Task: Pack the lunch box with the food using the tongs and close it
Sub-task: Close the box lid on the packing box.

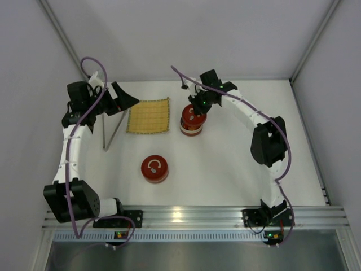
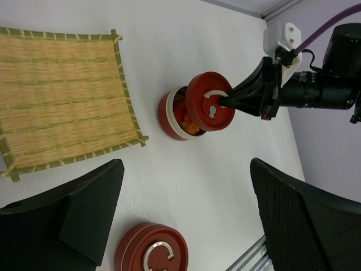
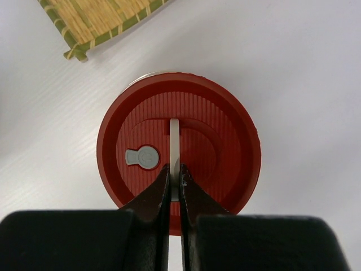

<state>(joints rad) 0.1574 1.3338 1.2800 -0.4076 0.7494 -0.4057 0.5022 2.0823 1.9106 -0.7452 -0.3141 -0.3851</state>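
The round red lunch box (image 1: 191,129) stands just right of the yellow mat, and orange and red food (image 2: 189,124) shows inside it. Its red lid (image 3: 225,141) hangs tilted over the box (image 2: 169,116), leaving the near side uncovered. My right gripper (image 3: 175,168) is shut on the lid's white handle (image 3: 175,135); the same gripper (image 1: 198,106) shows from above. The tongs (image 1: 107,134) lie on the table left of the mat. My left gripper (image 1: 119,100) hovers above their far end, and in its own view it (image 2: 186,165) is open and holds nothing.
The yellow woven mat (image 1: 148,116) lies bare between the two grippers. A second red round piece with a silvery C-shaped handle (image 1: 154,169) sits in front of it, also seen under my left gripper (image 2: 151,254). White walls enclose the table; an aluminium rail (image 1: 192,214) runs along the near edge.
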